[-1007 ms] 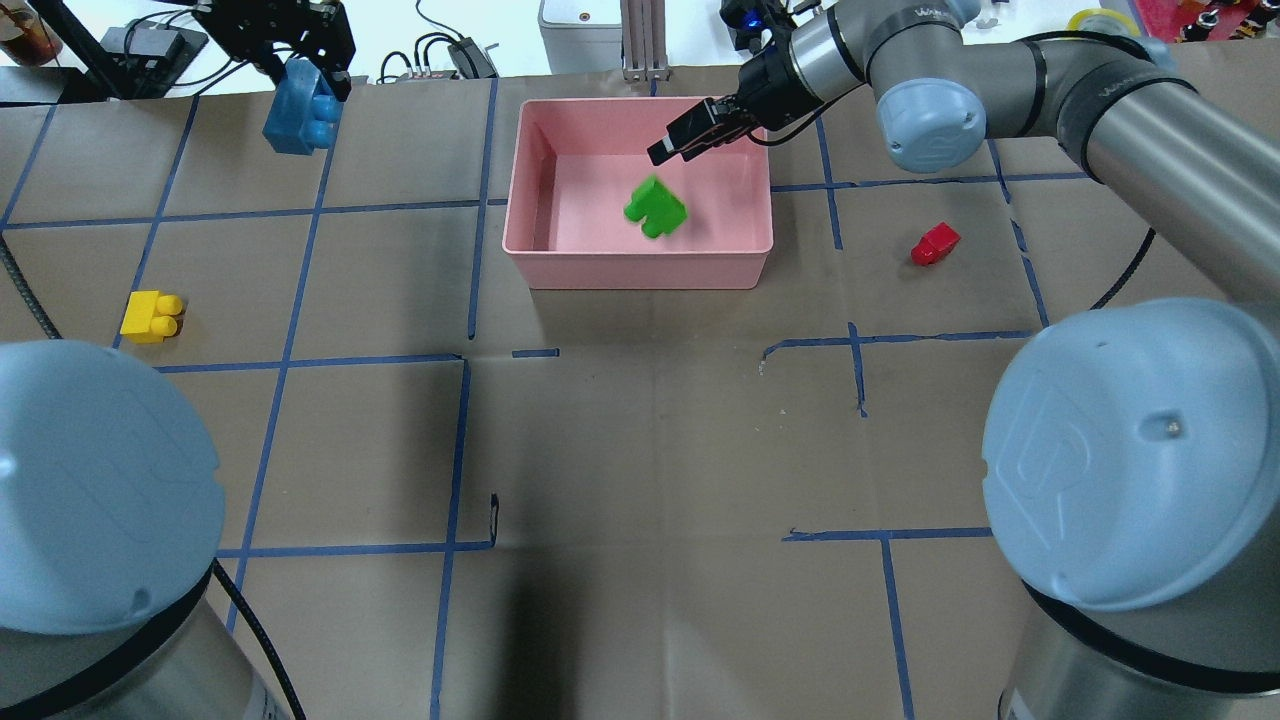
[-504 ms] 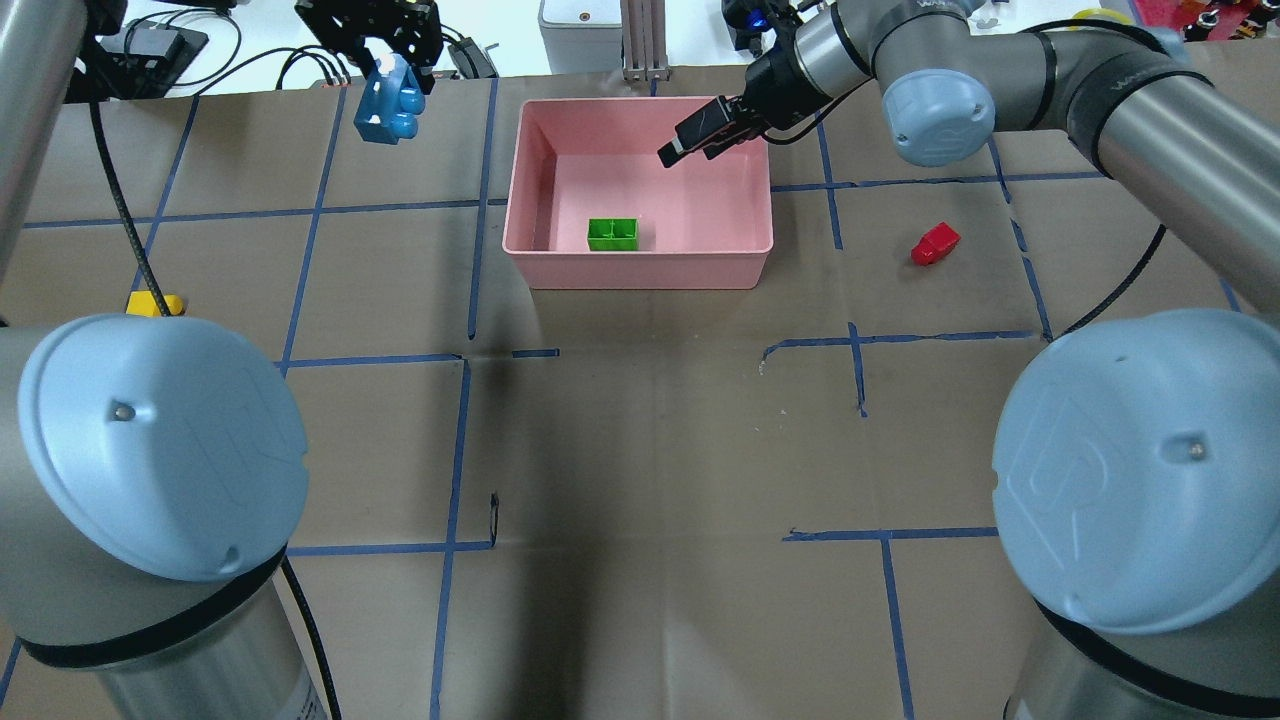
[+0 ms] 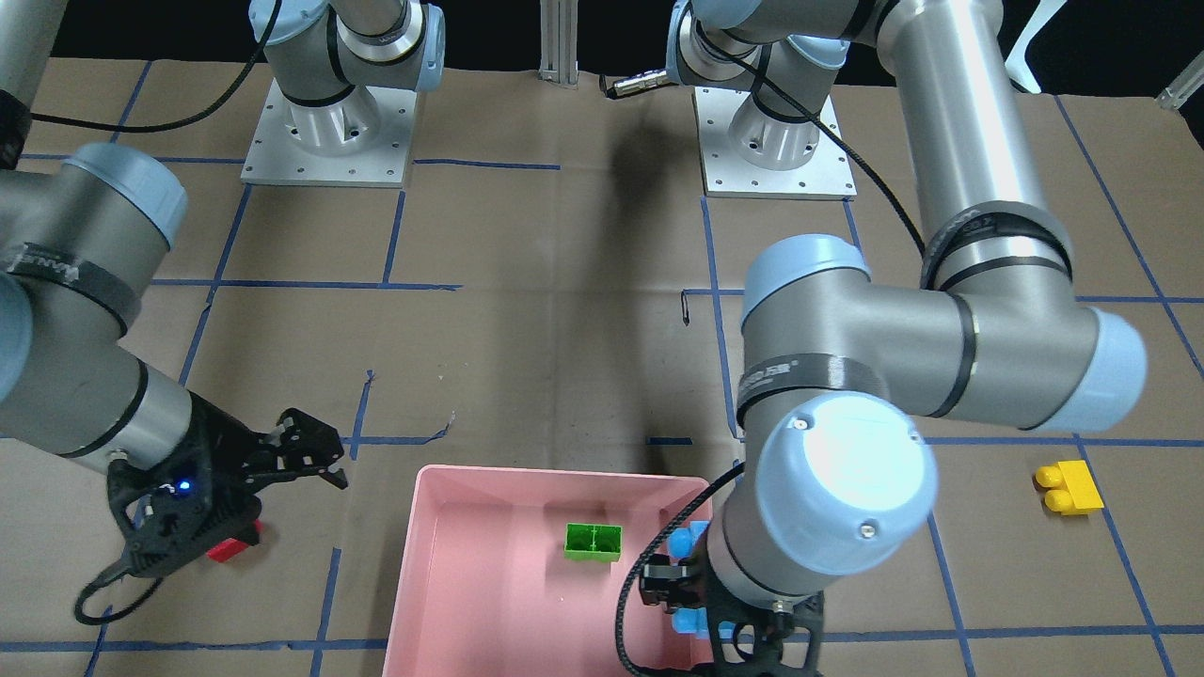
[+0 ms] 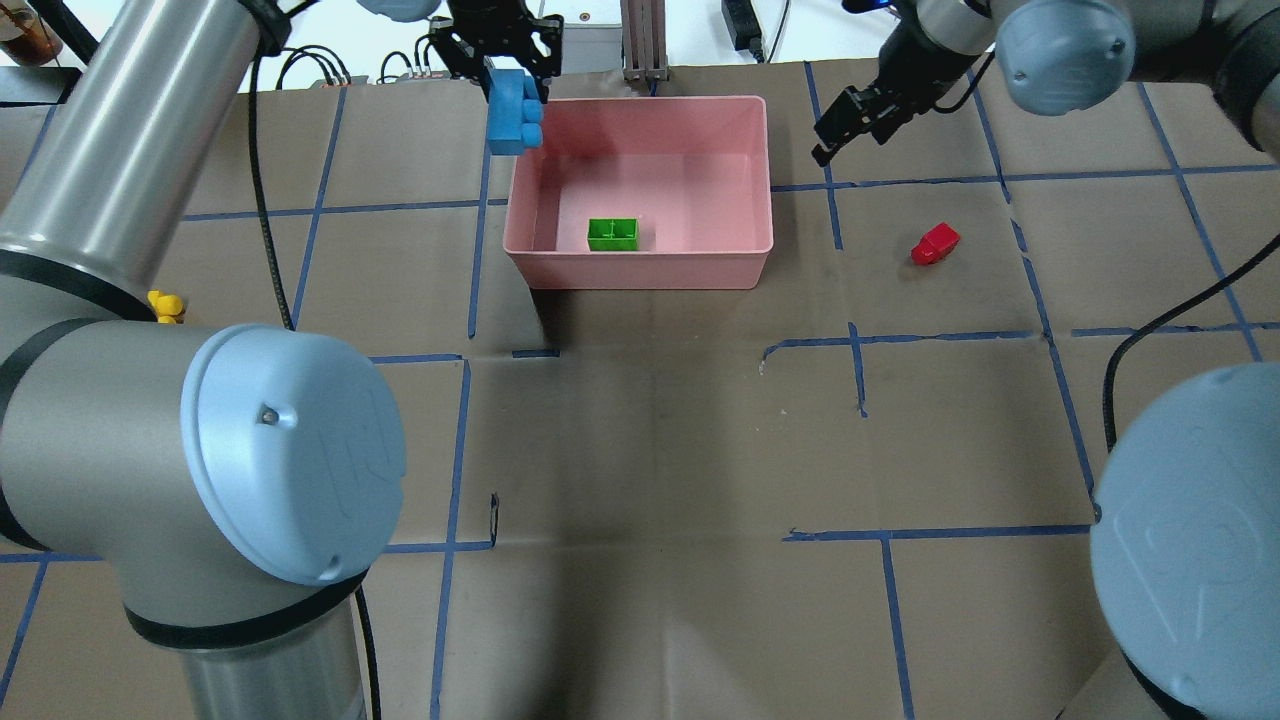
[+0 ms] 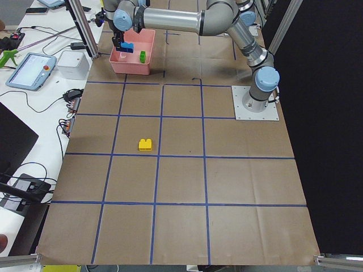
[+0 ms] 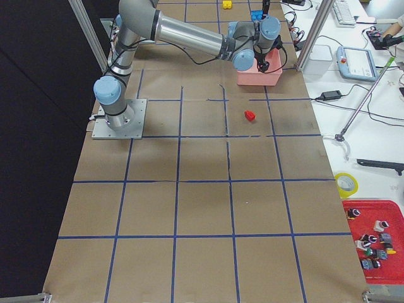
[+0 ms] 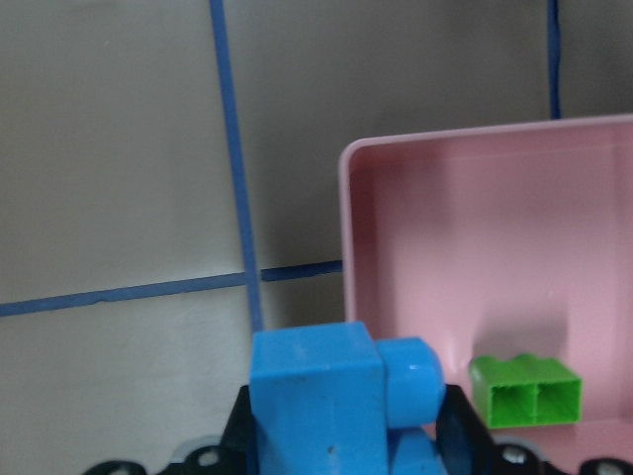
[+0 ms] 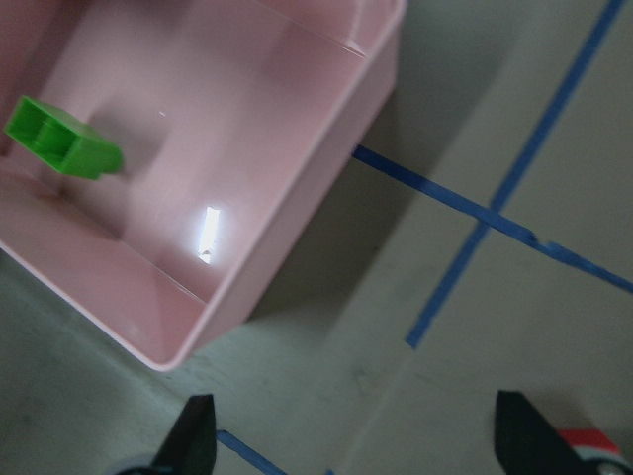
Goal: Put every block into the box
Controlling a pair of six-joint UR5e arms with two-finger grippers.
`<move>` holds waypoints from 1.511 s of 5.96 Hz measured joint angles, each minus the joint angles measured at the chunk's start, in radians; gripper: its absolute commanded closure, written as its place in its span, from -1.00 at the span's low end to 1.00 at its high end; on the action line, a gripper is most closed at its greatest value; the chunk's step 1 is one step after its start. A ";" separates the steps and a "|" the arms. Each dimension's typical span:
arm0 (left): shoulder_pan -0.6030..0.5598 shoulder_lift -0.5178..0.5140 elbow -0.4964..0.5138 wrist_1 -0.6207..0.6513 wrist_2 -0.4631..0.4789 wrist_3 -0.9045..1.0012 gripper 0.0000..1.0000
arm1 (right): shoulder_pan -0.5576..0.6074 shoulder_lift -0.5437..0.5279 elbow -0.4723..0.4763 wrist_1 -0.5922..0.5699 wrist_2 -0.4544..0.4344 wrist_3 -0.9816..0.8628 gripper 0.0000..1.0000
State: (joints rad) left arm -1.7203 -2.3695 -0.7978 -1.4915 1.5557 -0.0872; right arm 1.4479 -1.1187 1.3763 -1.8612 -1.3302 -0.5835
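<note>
The left fingers (image 7: 457, 435) have carried the blue block (image 4: 514, 122) from well off to the box's left up to its far left corner, and the right fingers (image 4: 828, 150) have pulled off the box (image 4: 640, 270) to the desk (image 4: 650, 450) on its right. The green block (image 4: 612, 234), tumbling a second ago, lies still on the box floor near the front wall, hollow side up.

The left fingers are closed on the blue block, which hangs over the box's rim, partly outside. The right fingers are spread apart with nothing between them. The red block (image 4: 935, 244) lies on the desk to the right of the box, apart from it. The yellow block (image 3: 1068, 488) sits far out on the other side.

From overhead the left arm (image 4: 130, 200) covers most of the yellow block. In the front view the right wrist hides part of the red block, and the left arm's wrist covers most of the blue one.
</note>
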 measured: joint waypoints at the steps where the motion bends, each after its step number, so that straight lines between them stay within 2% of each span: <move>1: -0.028 -0.027 -0.009 0.026 -0.001 -0.045 -0.29 | -0.030 -0.012 0.006 0.021 -0.119 0.102 -0.99; 2: -0.038 -0.038 -0.030 0.036 -0.001 -0.068 -0.98 | -0.041 -0.016 0.024 0.031 -0.195 0.269 -0.99; 4: -0.042 -0.021 -0.081 0.082 0.003 -0.083 -1.00 | -0.045 -0.010 0.062 0.026 -0.233 0.646 -0.99; 6: -0.020 0.052 -0.095 0.075 0.006 -0.073 -1.00 | -0.046 0.038 0.069 0.019 -0.233 0.782 -0.99; 7: 0.030 0.116 -0.101 0.030 0.009 -0.044 -1.00 | -0.048 0.066 0.069 -0.006 -0.234 0.876 -0.99; 9: 0.216 0.232 -0.132 -0.083 0.014 0.111 -1.00 | -0.050 0.112 0.087 -0.073 -0.235 1.006 -0.99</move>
State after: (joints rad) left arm -1.5043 -2.1370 -0.9296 -1.5747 1.5693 0.0240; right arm 1.3980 -1.0062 1.4630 -1.9340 -1.5652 0.4225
